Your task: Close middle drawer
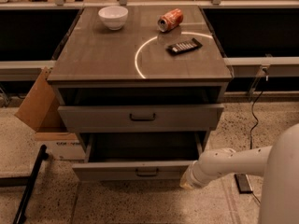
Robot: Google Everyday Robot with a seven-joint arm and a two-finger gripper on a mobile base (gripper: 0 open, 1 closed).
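The middle drawer is the low-fronted grey-brown one with a small dark bar handle. It stands pulled far out, and its deep box is open and looks empty. My gripper is at the end of the white arm, low on the right. It is against the right end of this drawer's front. The taller-fronted top drawer above it is pulled out slightly. The lowest drawer is hidden beneath.
On the cabinet top are a white bowl, a tipped orange can and a black-wrapped snack bar. A cardboard box stands at the left, with a black bar on the floor. A cable hangs at the right.
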